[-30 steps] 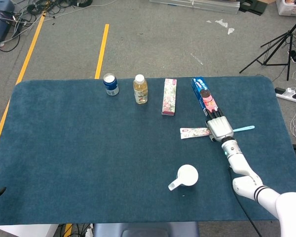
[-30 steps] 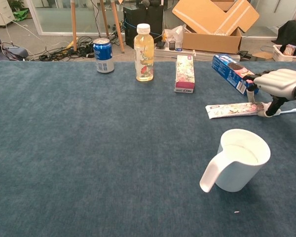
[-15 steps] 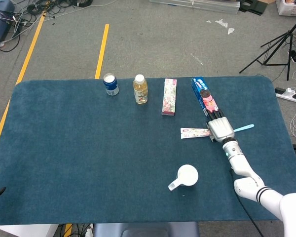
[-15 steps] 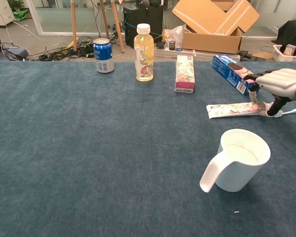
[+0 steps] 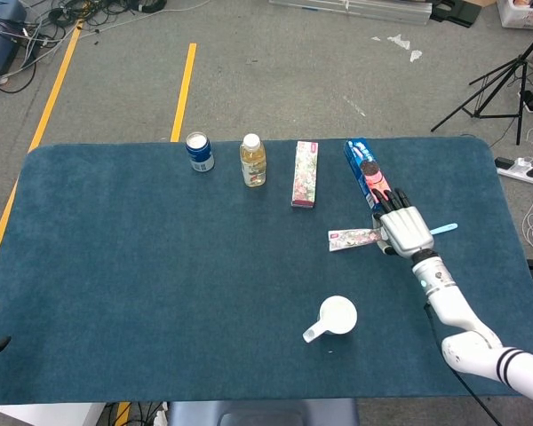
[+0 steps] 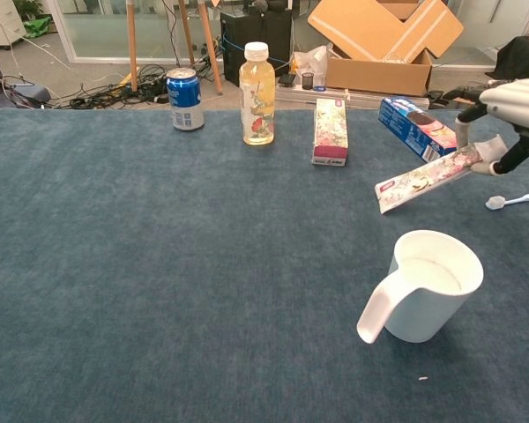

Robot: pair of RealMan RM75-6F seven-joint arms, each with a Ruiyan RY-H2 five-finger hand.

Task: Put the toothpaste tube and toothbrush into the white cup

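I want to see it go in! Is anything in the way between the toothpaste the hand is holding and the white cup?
Nothing visible is. The right hand holds the toothpaste tube tilted up off the table, and only bare blue cloth lies between it and the white cup. The toothbrush lies off to the side.

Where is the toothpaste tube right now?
The toothpaste tube is held by the right robot hand, one end raised and tilted off the table. It sits on the table's right side, beyond the white cup, with the toothbrush lying nearby.

Even, bright indoor light in both views; soft faint shadows, no glare, focus sharp throughout.
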